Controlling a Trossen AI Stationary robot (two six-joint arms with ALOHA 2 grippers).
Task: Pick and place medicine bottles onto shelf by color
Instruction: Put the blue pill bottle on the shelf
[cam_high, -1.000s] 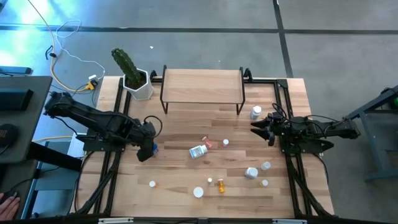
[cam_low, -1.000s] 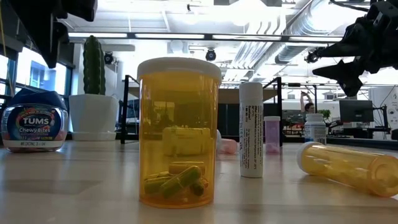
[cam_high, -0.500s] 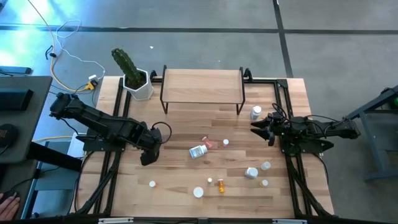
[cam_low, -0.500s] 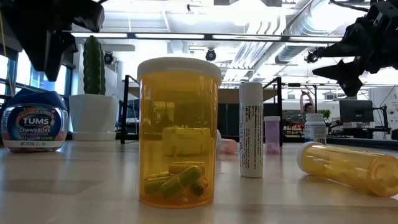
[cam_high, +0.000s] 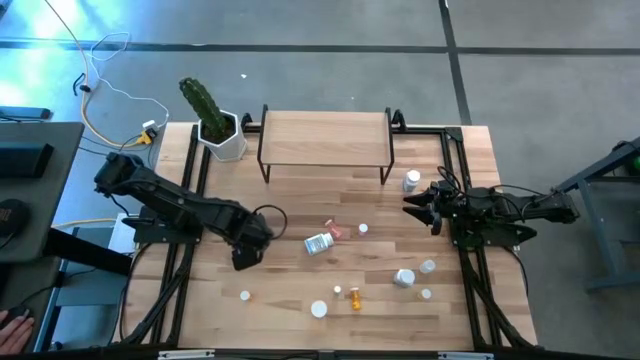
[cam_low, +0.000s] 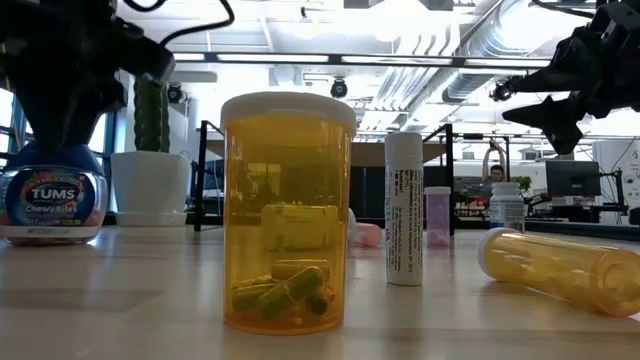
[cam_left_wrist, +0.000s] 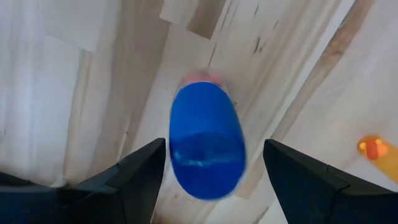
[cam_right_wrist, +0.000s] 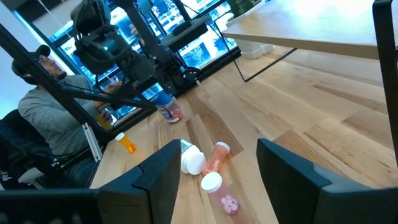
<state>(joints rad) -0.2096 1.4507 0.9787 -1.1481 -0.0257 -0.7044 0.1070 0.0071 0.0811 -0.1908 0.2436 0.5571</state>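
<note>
Left gripper: jaws spread wide, poised directly over the blue bottle, which stands between the two fingers with a gap on each side; nothing gripped. In the low view the same blue bottle, labelled, rests on the bench directly under the arm. Right gripper: parked above the bench's right side, jaws apart and empty, a white-capped bottle just beside its tips. Shelf: at the far edge of the bench, top board bare; no bottle on it in any view. Medicine bottles, remaining stock: a white-labelled bottle lying down well ahead of the left jaws, near mid-bench; a pink item touching or just beside it; a small white cap-like piece nearby; an orange bottle and several small white ones along the near edge; a pale bottle off the right jaws' side. From the low view, a large amber bottle with capsules stands upright, and another amber bottle lies on its side. Cactus in white pot: beside the shelf, not part of the sorting. Progress, as judged: none placed; the first grasp appears imminent, and every bottle remains to be shelved by colour.
</note>
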